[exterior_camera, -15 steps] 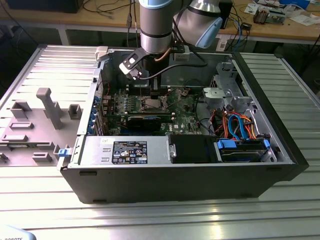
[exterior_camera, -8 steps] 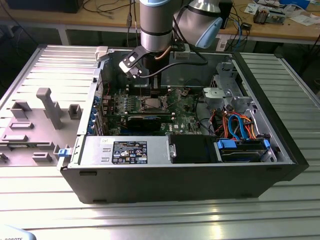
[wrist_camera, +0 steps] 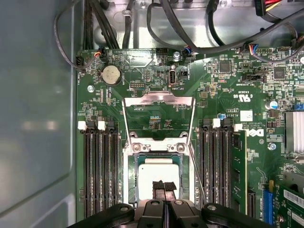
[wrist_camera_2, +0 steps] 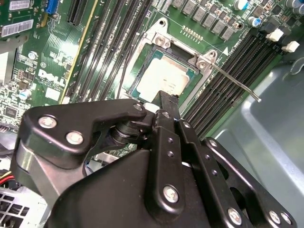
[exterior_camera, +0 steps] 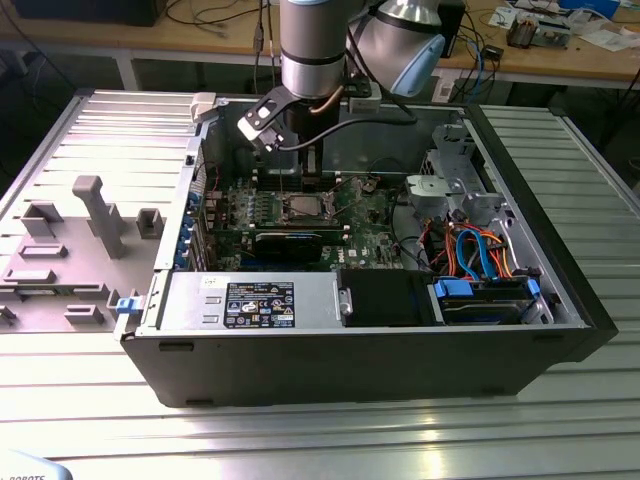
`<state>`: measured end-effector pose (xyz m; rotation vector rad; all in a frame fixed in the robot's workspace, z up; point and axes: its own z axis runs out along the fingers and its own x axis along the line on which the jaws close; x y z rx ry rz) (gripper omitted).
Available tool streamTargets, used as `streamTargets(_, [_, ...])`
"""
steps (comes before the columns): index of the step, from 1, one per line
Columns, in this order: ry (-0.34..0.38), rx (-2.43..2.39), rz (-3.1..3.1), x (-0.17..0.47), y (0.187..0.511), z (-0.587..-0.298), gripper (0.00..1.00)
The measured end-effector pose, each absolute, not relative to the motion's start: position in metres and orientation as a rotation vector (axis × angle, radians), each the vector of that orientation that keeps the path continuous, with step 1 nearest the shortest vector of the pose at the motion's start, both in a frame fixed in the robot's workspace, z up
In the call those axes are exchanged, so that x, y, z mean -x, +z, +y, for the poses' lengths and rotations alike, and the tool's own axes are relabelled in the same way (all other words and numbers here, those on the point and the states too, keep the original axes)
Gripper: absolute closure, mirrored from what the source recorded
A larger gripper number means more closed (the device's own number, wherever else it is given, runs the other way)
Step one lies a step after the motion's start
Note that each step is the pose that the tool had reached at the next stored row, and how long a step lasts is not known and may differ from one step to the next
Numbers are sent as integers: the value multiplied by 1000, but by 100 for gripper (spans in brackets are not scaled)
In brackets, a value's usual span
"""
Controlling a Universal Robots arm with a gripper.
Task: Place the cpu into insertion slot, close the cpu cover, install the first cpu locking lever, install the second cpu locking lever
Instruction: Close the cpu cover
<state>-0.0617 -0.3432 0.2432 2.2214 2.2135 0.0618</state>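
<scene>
The cpu point(wrist_camera: 153, 174) point(wrist_camera_2: 167, 79) lies flat in the insertion slot point(wrist_camera: 129, 176) point(exterior_camera: 300, 207), dull silver top up. The cpu cover point(wrist_camera: 159, 100) stands swung open beyond the socket, green board showing through its window. A thin locking lever point(wrist_camera_2: 235, 83) point(wrist_camera: 195, 167) sticks out free beside the socket, and another point(wrist_camera: 125, 128) runs along the opposite side. My gripper point(wrist_camera: 164, 186) point(wrist_camera_2: 167, 101) point(exterior_camera: 296, 165) hovers just above the chip's edge, fingers shut together with nothing between them.
Rows of black memory slots point(wrist_camera: 100, 166) point(wrist_camera: 216, 161) flank the socket. A black graphics card point(exterior_camera: 290, 243), a power supply point(exterior_camera: 250, 300) and a drive cage with blue and orange cables point(exterior_camera: 480, 260) fill the case. A grey fixture tray point(exterior_camera: 70, 250) lies at the exterior view's left.
</scene>
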Motion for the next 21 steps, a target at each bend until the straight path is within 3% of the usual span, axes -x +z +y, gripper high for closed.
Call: streamTargets(21, [56, -2224, 2214, 59, 246, -343, 89])
